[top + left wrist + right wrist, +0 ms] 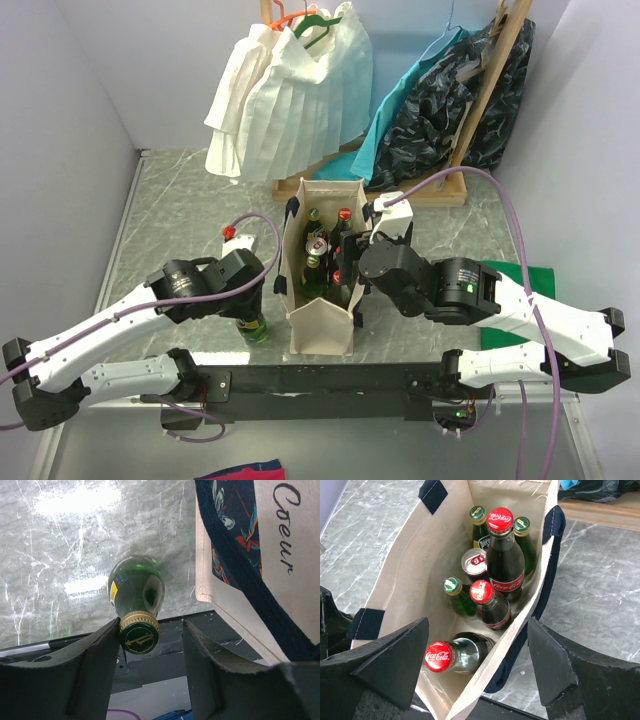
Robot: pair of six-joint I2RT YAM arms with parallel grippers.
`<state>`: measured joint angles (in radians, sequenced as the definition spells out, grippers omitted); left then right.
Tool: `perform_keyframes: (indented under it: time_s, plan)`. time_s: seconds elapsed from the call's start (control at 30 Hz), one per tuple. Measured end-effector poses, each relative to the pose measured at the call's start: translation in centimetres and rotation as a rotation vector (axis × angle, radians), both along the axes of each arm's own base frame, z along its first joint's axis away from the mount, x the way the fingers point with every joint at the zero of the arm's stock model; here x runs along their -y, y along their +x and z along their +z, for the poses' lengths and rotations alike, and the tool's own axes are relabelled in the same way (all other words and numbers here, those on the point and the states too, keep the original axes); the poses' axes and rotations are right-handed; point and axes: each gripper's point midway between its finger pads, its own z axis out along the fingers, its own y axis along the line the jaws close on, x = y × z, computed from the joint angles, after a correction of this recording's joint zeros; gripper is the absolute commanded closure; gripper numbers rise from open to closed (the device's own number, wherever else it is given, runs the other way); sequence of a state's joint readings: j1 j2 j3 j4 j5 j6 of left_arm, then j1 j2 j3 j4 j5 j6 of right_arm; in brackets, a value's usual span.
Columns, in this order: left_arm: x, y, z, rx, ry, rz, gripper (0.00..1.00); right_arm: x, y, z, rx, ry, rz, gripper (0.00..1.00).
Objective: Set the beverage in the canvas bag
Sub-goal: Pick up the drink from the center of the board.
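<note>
From above, the canvas bag (322,320) stands upright on the desk (180,200) between my two arms, its mouth open and bottle tops showing inside. The green bottle (253,328) stands on the desk just beside the bag's left wall, outside it, directly under my left claw (250,300). My right claw (352,262) hangs at the bag's right rim.

Through my left wrist camera I look straight down on the green bottle (136,587). Its gold-rimmed cap (139,636) sits between my fingers. It touches the finger (95,665) on the left of the picture, and there is a clear gap to the other one. My left claw (150,627) is therefore spread around the neck, not pinching it. The bag's cream face (295,555) and its navy strap (240,570) lie close by on the right.

Through my right wrist camera, my right claw (477,625) is spread wide above the near end of the bag (405,570) and holds nothing. Inside the bag are three red-capped cola bottles (504,555), the nearest standing upright like the others. There are also three gold-capped green-glass bottles (457,595) and a can (474,564).
</note>
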<state>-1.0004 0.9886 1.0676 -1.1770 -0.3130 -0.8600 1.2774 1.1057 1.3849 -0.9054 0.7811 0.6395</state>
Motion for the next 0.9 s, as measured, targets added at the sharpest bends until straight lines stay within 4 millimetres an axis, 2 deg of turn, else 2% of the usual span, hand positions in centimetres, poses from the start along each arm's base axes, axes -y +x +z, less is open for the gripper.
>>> perform_keyframes:
  time_s: [0.2,0.4,0.5,0.57,0.6,0.63,0.7,0.73,0.9]
  plan:
    - [0.04,0.30,-0.38,-0.003,0.009,0.010,0.45,0.17,0.07,0.09,0.001,0.003,-0.004,0.14]
    - [-0.15,0.48,-0.84,-0.006,0.027,0.021,0.53,0.40,0.06,0.29,0.003,0.010,-0.006,0.14]
    - [-0.24,0.60,-0.85,-0.002,0.031,0.025,0.60,0.44,0.07,0.31,0.003,0.011,-0.007,0.14]
    - [-0.27,0.66,-0.83,0.001,0.032,0.027,0.69,0.45,0.08,0.30,0.003,0.011,-0.008,0.14]
    - [-0.29,0.67,-0.83,0.001,0.033,0.029,0.75,0.46,0.08,0.30,0.003,0.010,-0.007,0.14]
    - [-0.28,0.70,-0.82,0.002,0.032,0.029,0.86,0.46,0.08,0.29,0.003,0.010,-0.008,0.14]
    - [-0.21,0.75,-0.79,0.005,0.029,0.030,0.96,0.46,0.09,0.29,0.003,0.010,-0.008,0.14]
    - [-0.21,0.79,-0.77,0.007,0.030,0.027,0.99,0.47,0.09,0.28,0.003,0.009,-0.008,0.14]
    - [-0.14,0.88,-0.87,0.005,0.035,0.029,0.99,0.47,0.09,0.28,0.003,0.009,-0.007,0.14]
